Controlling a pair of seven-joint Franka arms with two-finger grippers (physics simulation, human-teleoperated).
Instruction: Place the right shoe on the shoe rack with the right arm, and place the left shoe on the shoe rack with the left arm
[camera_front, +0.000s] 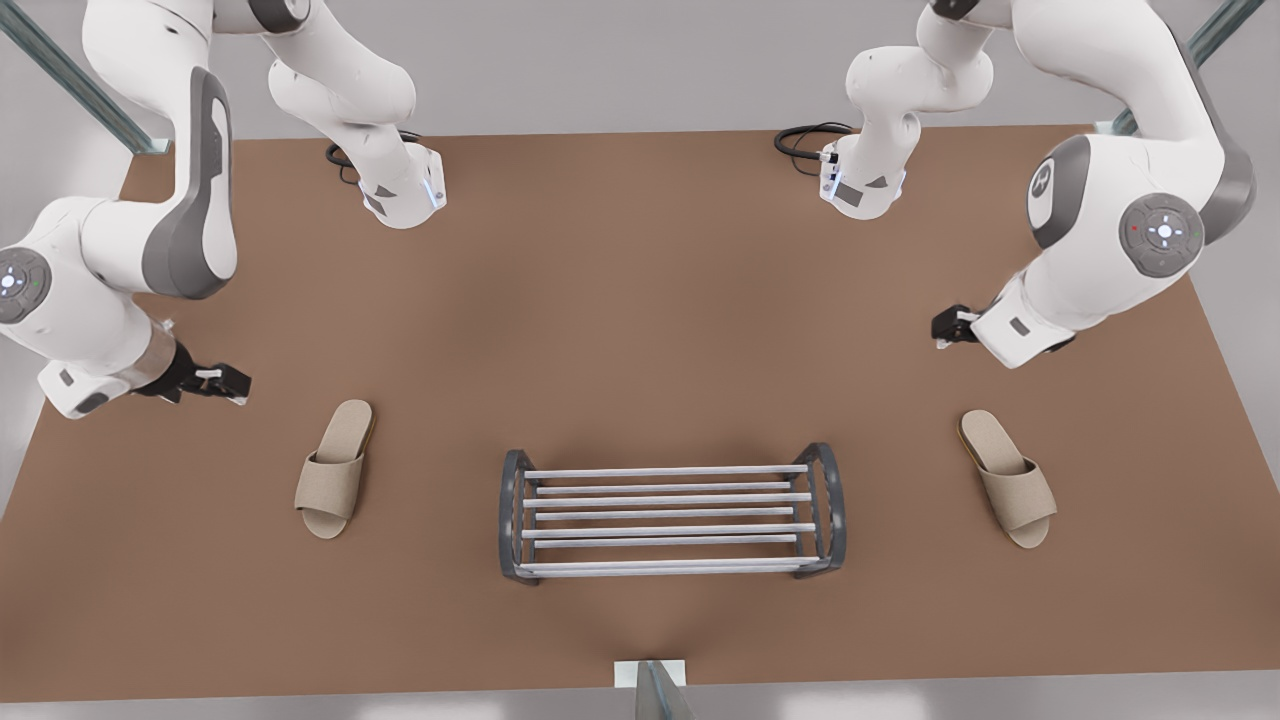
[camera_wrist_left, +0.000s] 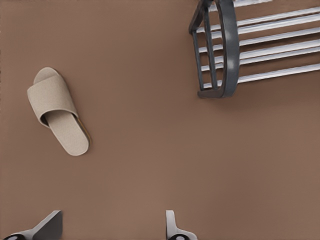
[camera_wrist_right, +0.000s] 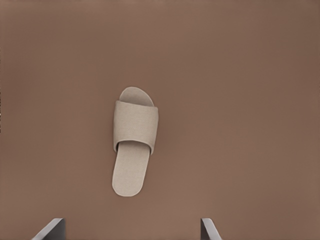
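The shoe rack (camera_front: 828, 505) stands low near the table's front middle, its silver bars bare. The right shoe (camera_front: 335, 468), a beige slipper, lies flat on the table toward the front view's left. My right gripper (camera_front: 228, 384) hovers open beside it, farther to that side and above the table. In the right wrist view this slipper (camera_wrist_right: 134, 145) lies ahead of the open gripper (camera_wrist_right: 131, 229). The left shoe (camera_front: 1008, 490) lies toward the front view's right, with my left gripper (camera_front: 948, 326) open above and behind it. The left wrist view has that slipper (camera_wrist_left: 56, 112), the rack's end frame (camera_wrist_left: 227, 50) and the open gripper (camera_wrist_left: 110, 227).
Both arm bases (camera_front: 405, 195) (camera_front: 862, 185) sit at the table's far edge with black cables (camera_front: 805, 140) beside them. A small bracket (camera_front: 650, 675) stands at the front edge. Bare brown table (camera_front: 640, 330) stretches between the arms and the rack.
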